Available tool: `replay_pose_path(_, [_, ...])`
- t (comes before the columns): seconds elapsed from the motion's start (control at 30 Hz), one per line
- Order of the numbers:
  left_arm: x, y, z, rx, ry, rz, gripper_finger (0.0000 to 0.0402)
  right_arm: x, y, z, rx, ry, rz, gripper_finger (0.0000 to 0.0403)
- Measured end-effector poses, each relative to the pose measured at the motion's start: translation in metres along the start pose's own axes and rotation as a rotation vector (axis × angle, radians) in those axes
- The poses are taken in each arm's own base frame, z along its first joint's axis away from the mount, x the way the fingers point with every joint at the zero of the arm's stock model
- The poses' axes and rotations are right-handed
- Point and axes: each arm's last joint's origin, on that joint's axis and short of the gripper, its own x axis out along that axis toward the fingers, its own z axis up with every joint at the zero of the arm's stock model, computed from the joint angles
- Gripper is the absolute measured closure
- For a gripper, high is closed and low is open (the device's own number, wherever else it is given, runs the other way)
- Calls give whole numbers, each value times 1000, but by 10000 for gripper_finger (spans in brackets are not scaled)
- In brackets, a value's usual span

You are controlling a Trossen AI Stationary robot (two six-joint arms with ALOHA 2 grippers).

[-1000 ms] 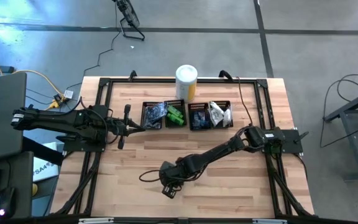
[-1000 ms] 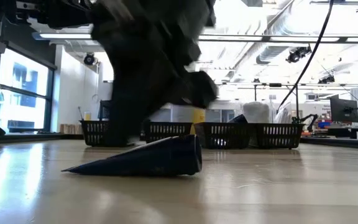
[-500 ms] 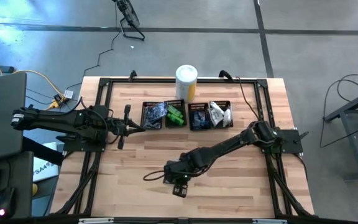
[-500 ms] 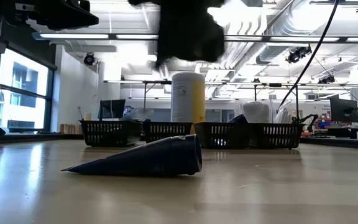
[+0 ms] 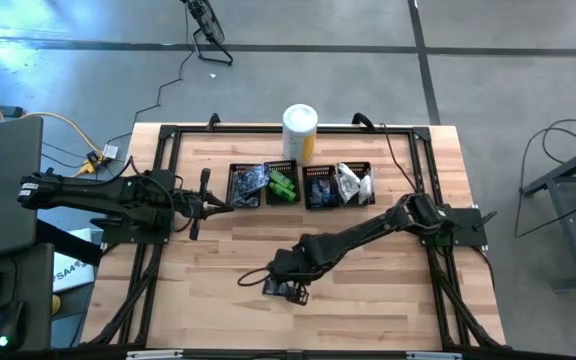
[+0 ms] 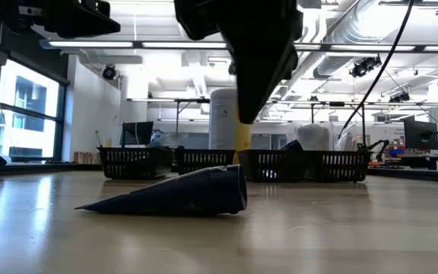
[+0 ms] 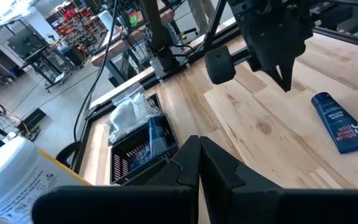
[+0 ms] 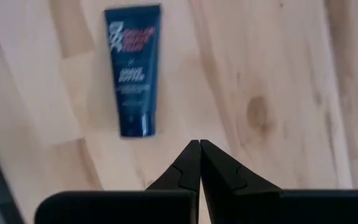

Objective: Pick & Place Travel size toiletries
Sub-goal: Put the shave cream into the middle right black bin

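A dark blue tube (image 8: pixel 132 68) of the travel size toiletries lies flat on the wooden table (image 5: pixel 368 260) toward its near edge, also seen in the low view (image 6: pixel 181 194) and the left wrist view (image 7: pixel 342 122). My right gripper (image 6: pixel 246 116) hangs above the table beside the tube, pointing steeply down, shut and holding nothing (image 8: pixel 199 147). At the table's left, my left gripper (image 7: pixel 199 148) waits in the air, shut and empty. More toiletries, green packets (image 5: pixel 284 187) and clear sachets (image 5: pixel 352 183), lie in the black mesh bins.
Four black mesh bins (image 5: pixel 301 186) stand in a row across the table's far middle. A big white-and-yellow canister (image 5: pixel 300 130) stands behind them. A black frame (image 5: pixel 160 180) runs around the table's edges. Bare wood lies right of the tube.
My right gripper has risen from table height beside the tube to well above it, shifted a little toward the table's right edge and tipped to point more steeply down. It stays shut. The tube has kept its place on the table.
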Motion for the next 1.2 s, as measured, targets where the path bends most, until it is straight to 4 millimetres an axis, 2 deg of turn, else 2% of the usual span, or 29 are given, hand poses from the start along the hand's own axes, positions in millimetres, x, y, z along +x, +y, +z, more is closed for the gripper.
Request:
replay_pose_path(0.37, [0,0,0,0,2,3,396,0,-10,10,50,0,29,399])
replay_pose_path(0.6, [0,0,0,0,2,3,396,0,-8,11,-16,3,80,399])
replay_pose_path(0.97, [0,0,0,0,1,3,396,0,-10,14,25,-9,88,398])
replay_pose_path(1.07, [0,0,0,0,1,3,396,0,-10,14,27,-9,86,382])
replay_pose_path(1.2, [0,0,0,0,0,2,396,0,-9,14,25,-9,86,333])
